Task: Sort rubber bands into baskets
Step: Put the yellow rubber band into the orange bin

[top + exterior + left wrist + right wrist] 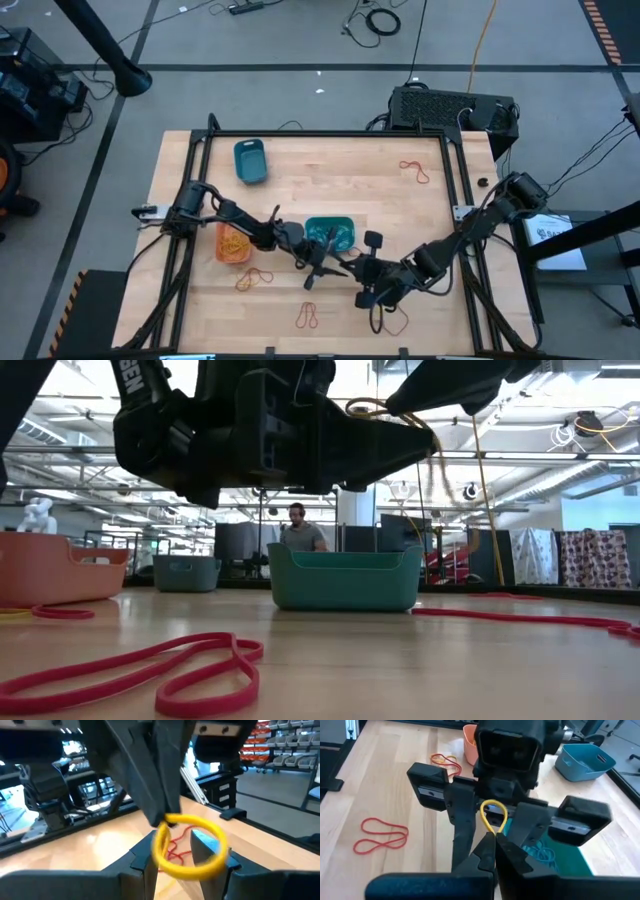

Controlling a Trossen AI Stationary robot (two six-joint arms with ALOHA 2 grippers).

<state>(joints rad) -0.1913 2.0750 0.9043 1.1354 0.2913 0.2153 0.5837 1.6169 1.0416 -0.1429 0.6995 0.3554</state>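
A yellow rubber band (192, 870) hangs in the air just near of the teal basket (343, 222). My right gripper (495, 837) is shut on it; I cannot make it out in the high view (352, 268). My left gripper (182, 857) faces it, open, one finger on each side of the band's loop (493, 810); whether they touch it I cannot tell. The orange basket (232, 243) holds orange-yellow bands. The blue basket (250, 162) stands at the far left. Blue-green bands (540, 852) lie in the teal basket. My right gripper pinches the yellow band at one end of its loop (493, 831) between its two fingertips. The fingers come roughly level from the table's right side. The band is lifted clear of the table, its free loop reaching out between the left gripper's open fingers.
Loose red bands lie on the table at the far right (415, 172), near the front edge (308, 317), and front right (395, 320). An orange-red one (252, 278) lies near of the orange basket. A black box (450, 108) stands beyond the far edge.
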